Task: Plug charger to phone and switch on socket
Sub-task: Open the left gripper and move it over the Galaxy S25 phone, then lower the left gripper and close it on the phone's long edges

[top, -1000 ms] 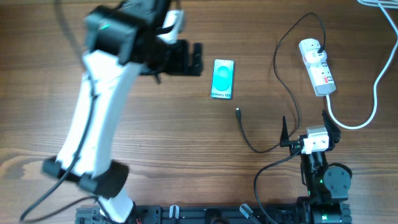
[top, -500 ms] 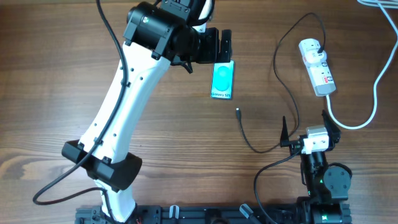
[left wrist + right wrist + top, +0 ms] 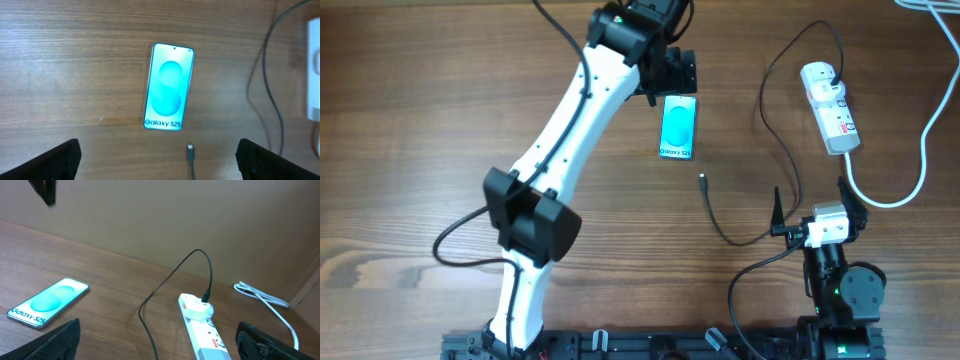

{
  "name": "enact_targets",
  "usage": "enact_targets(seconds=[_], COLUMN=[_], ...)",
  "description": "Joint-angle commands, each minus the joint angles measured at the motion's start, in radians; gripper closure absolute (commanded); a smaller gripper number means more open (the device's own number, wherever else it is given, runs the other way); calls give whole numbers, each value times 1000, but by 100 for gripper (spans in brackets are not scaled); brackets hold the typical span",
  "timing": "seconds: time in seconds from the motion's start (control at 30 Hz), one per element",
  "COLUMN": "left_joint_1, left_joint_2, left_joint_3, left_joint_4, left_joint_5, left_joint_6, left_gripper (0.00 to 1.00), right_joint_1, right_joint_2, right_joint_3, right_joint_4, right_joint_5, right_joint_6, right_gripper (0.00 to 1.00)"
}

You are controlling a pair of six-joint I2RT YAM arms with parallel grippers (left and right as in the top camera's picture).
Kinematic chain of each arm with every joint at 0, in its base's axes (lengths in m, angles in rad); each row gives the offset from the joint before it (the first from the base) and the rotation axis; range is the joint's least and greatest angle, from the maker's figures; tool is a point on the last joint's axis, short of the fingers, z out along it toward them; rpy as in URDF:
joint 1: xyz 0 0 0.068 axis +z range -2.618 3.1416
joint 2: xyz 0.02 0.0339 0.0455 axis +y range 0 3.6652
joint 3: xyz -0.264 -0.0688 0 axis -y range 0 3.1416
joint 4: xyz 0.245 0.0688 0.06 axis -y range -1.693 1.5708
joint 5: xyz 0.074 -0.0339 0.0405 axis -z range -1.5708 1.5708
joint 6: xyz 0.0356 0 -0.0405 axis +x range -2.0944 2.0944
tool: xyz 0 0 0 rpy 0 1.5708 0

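Phone (image 3: 168, 86) seemingly beneath spread left claw (image 3: 160, 161).

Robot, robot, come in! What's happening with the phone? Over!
Left gripper open, hovering near the phone. Right gripper open, empty, by its base. Charger tip loose on the table, not plugged in. Nothing between them.

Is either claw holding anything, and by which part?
Nothing is held. The left claw is open near the phone, the right claw open too; the charger lies loose.

The left arm (image 3: 565, 120) is white with black joints and black cables; the right arm (image 3: 840, 285) is mostly black.
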Motion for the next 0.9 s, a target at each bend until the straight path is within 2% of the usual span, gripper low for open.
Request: enact_targets(seconds=[0.0,0.17,0.4,0.57,0.73,0.87], left_joint_1=[-33,-82,-148,-154,-145,-145], left_joint_2=[50,109,165,191,215,223], left_joint_3=[12,10,3,3,-1,-2], left_joint_4=[29,43,83,122,131,130], left_joint_5=[-29,-75,-220,-226,-225,-225], left_joint_6=[-25,-26,-29,-32,-105,-106], left_gripper=[0,0,0,0,0,0], right_joint_1=[2,2,2,2,2,2], right_joint_2=[3,3,3,3,3,3], right_joint_3=[0,0,0,0,0,0], right_joint_4=[3,3,3,3,3,3], right_joint_5=[13,13,13,13,13,13], right_joint_6=[-8,-9,-8,-8,-8,-8], right_gripper=[1,0,0,0,0,0])
